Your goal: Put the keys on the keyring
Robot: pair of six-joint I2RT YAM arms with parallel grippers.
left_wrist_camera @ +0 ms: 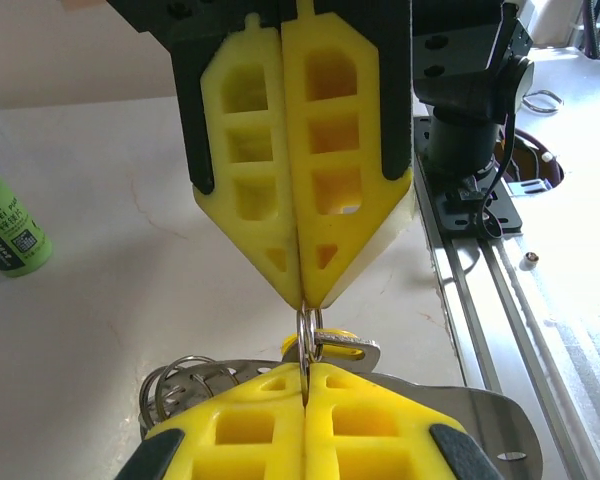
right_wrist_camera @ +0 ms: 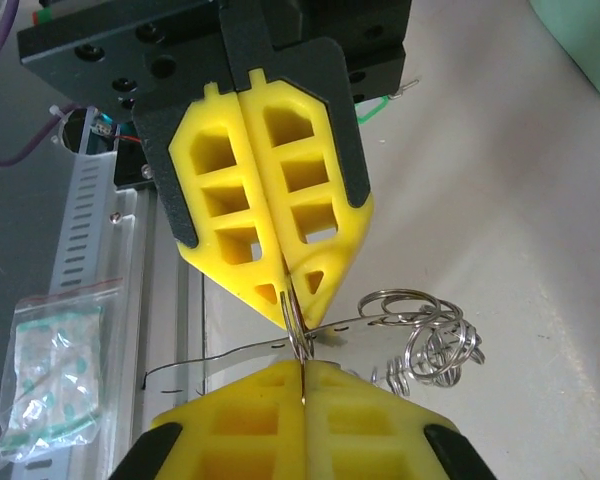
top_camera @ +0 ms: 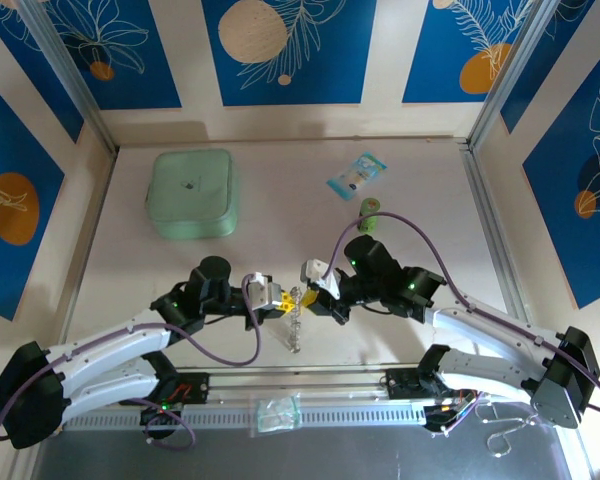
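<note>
Nearest, a small plastic bag (top_camera: 278, 413) lies on the rail at the front edge of the table (top_camera: 280, 170), well clear of the work. Just beyond it the two arms meet tip to tip. The left gripper (left_wrist_camera: 305, 370) and the right gripper (left_wrist_camera: 305, 298) each have their yellow fingers pressed flat together. Both nip the same small silvery loop of the keyring (left_wrist_camera: 308, 335), which stands on edge between the two pairs of tips. Pinching from opposite sides looks deliberate. Wire this thin would twist or slip under one grip, and two grips keep the loop upright and steady where a key has to pass. The yellow key (left_wrist_camera: 345, 347) lies right against that loop, its silvery blade pointing away from the pinch. Whether it is already threaded on or only resting there cannot be told. The rest of the keyring, a bunch of shiny rings with a long flat metal plate, hangs from the pinch well above the tabletop. That probably puts some pull on the pinched part. My judgement is that the threading step is in hand, not finished. Farther back a green cylinder (top_camera: 370, 207), a small packet (top_camera: 357, 175) and a pale green pouch (top_camera: 192, 193) stand well apart and take no part in this.
</note>
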